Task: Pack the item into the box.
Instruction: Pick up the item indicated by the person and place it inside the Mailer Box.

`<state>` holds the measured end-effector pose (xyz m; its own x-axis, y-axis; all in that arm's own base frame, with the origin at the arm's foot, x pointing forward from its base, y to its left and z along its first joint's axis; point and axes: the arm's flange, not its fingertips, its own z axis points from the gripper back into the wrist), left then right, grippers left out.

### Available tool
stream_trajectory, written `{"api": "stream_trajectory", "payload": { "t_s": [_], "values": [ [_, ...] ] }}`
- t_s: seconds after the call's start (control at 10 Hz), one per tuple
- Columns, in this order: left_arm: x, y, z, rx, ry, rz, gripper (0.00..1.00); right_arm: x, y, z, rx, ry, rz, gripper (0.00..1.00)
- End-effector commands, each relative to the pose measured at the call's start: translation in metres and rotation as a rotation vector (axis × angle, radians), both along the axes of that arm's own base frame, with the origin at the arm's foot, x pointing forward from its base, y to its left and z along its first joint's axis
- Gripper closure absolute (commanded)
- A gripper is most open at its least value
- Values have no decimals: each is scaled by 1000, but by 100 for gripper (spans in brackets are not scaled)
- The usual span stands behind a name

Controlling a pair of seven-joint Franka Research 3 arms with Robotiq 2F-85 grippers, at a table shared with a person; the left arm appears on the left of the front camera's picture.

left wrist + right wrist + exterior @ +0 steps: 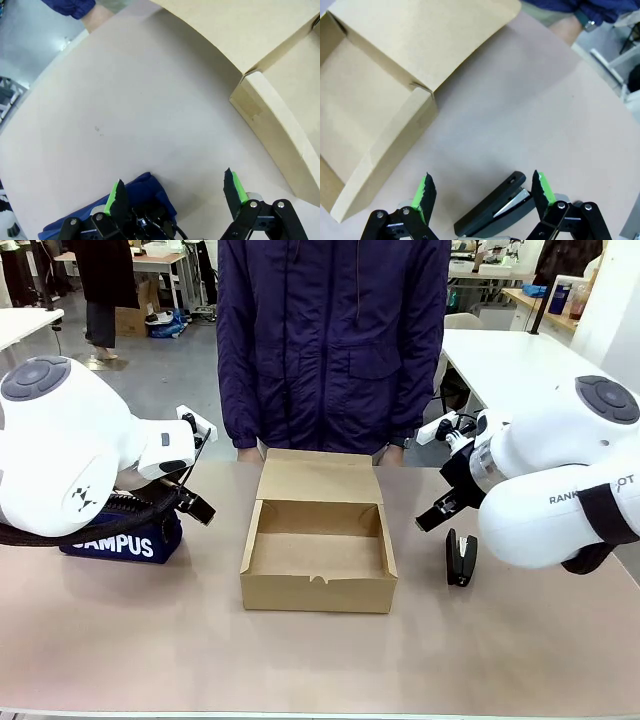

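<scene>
Our left gripper (197,506) hangs with its jaws wide and nothing between them, between the pouch and the box. In our left wrist view the gripper (175,184) looks down on bare table, with the navy pouch (149,186) under 1 green finger (118,192). From the front, the pouch (125,540) lies by the left edge, partly behind the left arm.

We see the box (318,598) in the middle of the table, open and empty, its lid flap laid back toward the far edge, where a person (335,340) stands. The left wrist view catches 1 corner of the box (272,135).

We find the stapler (461,558) on the table between the box and the right edge, well apart from the box. Our right gripper (441,512) hovers just above its far end, jaws wide and empty. In our right wrist view the stapler (492,210) lies between the 2 fingers of the gripper (483,181), untouched as far as we can tell, with the box (385,150) off to one side.
</scene>
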<state>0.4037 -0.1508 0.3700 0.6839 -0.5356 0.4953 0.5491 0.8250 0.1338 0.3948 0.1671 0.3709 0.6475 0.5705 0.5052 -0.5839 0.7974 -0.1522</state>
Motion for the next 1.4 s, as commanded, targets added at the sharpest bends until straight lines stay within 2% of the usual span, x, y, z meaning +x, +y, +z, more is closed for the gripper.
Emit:
{"api": "stream_trajectory", "payload": {
  "t_s": [0.0,0.1,0.3,0.4,0.6,0.8,0.9,1.0,1.1,1.3],
  "values": [
    [-12,11,23,-40,-4,-48,0,-10,-10,18,6,28,8,0],
    [-32,25,62,-98,45,-121,0,-31,-25,51,46,38,49,0],
    [-71,40,138,-101,106,-51,0,-72,-55,107,41,53,-1,0],
    [-90,53,166,-102,88,-35,0,-89,-71,128,68,66,-27,0],
    [-116,110,203,-256,94,-66,0,-120,-118,158,252,139,-83,0],
    [-118,193,199,-520,126,-33,0,-132,-181,157,512,197,-92,0],
    [-118,245,183,-690,135,19,0,-134,-224,147,671,243,-124,0],
    [-120,284,165,-814,134,55,0,-134,-257,136,791,244,-168,0],
    [-121,318,146,-910,131,115,0,-134,-287,126,863,275,-226,0],
    [-122,320,109,-1107,84,147,0,-123,-333,99,1007,311,-291,0]
  ]
}}
